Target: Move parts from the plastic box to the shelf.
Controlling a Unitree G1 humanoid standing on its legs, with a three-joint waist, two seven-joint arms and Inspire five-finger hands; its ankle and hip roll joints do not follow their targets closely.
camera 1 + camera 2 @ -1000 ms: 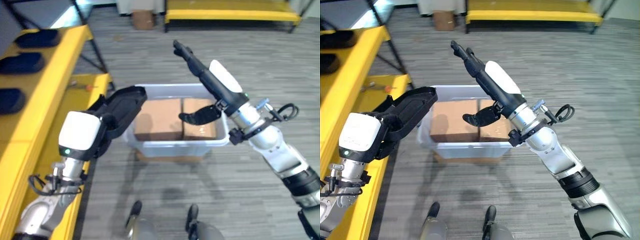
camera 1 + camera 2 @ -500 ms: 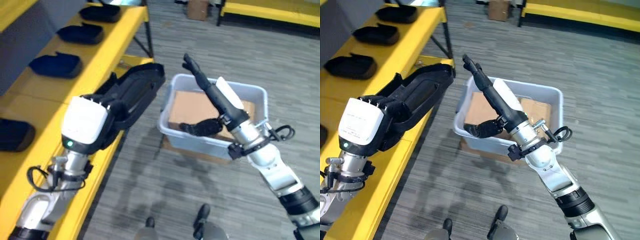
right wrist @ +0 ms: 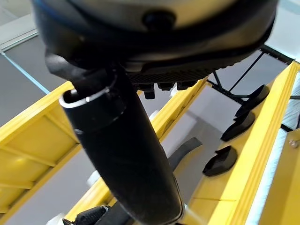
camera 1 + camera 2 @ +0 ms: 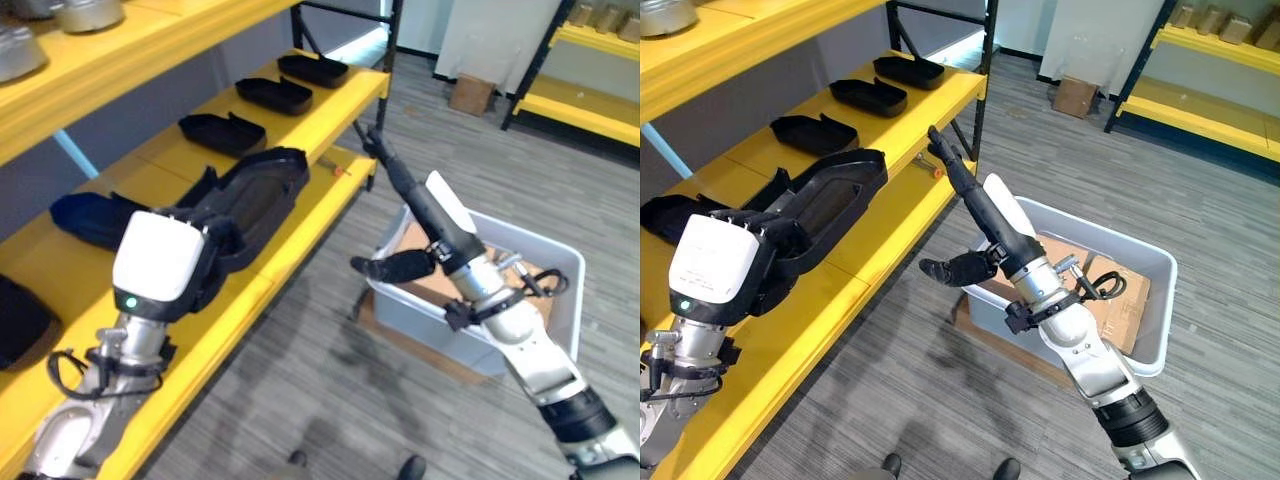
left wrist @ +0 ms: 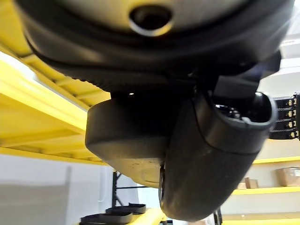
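As view swung, black part (image 4: 245, 200) stays gripped over shelf (image 4: 290, 230).

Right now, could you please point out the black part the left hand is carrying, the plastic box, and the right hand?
black part (image 4: 250, 195), left eye view, on its ribbed upper wall.
plastic box (image 4: 1157, 330), right eye view, on its bare right-hand rim.
right hand (image 4: 1005, 222), right eye view, on the back of the hand.

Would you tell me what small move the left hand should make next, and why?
Probably lower the black part onto the bare yellow shelf beneath it. The left hand holds it above that shelf, in line with the other black parts farther along; the right hand is open.
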